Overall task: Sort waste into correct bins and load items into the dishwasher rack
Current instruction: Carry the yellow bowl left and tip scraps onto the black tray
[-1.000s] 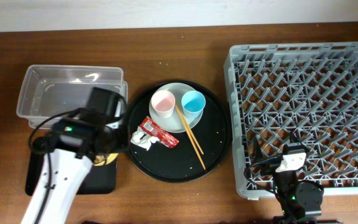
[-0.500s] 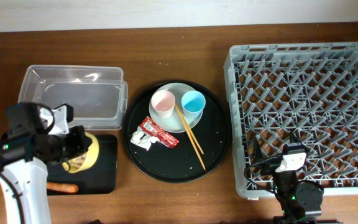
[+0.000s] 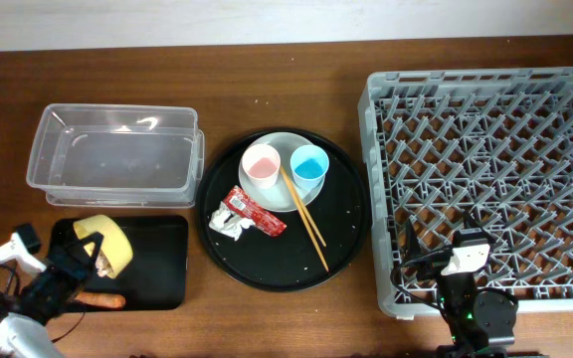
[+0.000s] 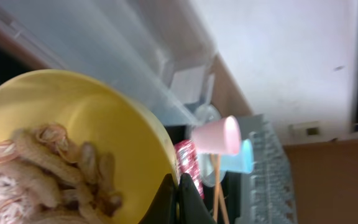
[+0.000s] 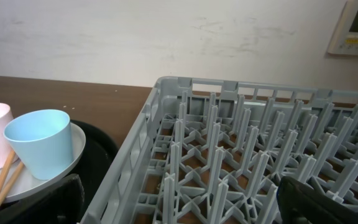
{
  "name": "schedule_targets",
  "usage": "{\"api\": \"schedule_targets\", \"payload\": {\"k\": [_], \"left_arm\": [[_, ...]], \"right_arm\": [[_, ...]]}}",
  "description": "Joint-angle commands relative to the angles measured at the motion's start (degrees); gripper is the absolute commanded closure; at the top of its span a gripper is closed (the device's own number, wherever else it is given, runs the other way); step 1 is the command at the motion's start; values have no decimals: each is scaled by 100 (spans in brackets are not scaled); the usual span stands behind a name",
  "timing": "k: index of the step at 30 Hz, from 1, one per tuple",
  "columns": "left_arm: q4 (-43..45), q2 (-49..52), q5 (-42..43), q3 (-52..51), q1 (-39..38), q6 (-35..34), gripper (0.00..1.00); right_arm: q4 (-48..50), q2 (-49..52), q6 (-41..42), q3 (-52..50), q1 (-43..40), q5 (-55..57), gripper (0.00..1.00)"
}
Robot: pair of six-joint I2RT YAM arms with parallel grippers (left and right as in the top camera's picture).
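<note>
Pinching the rim of the tilted yellow bowl (image 3: 102, 245) above the shallow black rectangular tray (image 3: 162, 261), the left gripper (image 4: 178, 188) could slip, dumping pale beige food scraps (image 4: 48, 169) onto the wooden table (image 3: 267, 60). The right gripper (image 5: 182, 205) sits spread open at the large grey pegged dishwasher rack (image 3: 485, 149).

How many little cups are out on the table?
2. The pink cup and the blue cup stand upright side by side on the plate in the round tray. No other cup shows in any view.

Yellow bowl (image 3: 102, 242), pink cup (image 3: 261, 166), blue cup (image 3: 308, 164)
</note>
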Motion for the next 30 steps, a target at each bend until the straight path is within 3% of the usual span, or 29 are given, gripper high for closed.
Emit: {"api": "schedule_targets", "payload": {"k": [1,11,18,20,22,24,25,27,30], "left_arm": [[59,-101,1154,-22,151,219,100],[240,-98,1534,-22,151,216,100],[258,-101,1781,-22,151,-170,100],[369,-98,1025,-24,205,-588,100],[85,-101,1464,-24,203,-710,100],[693,-98,837,-24,221,-944,100],[431,-98,699,-24,221,-1163,100],[417,-98,734,-24,227,-1167,100],[358,-101,1530,-24,225,-990,100]], "right_arm": [[-24,-33,-37,-31,-13,-9,2],[-26,-33,-35,-31,-13,-9,2],[-24,-33,-37,-31,-13,-9,2],[-24,-33,-37,-31,-13,-9,2],[-24,-33,-37,-31,-13,-9,2],[-26,-33,-37,-31,-13,-9,2],[-24,-33,-37,-31,-13,-9,2],[-26,-33,-37,-31,-13,-9,2],[-24,-33,-37,-31,-13,-9,2]]}}
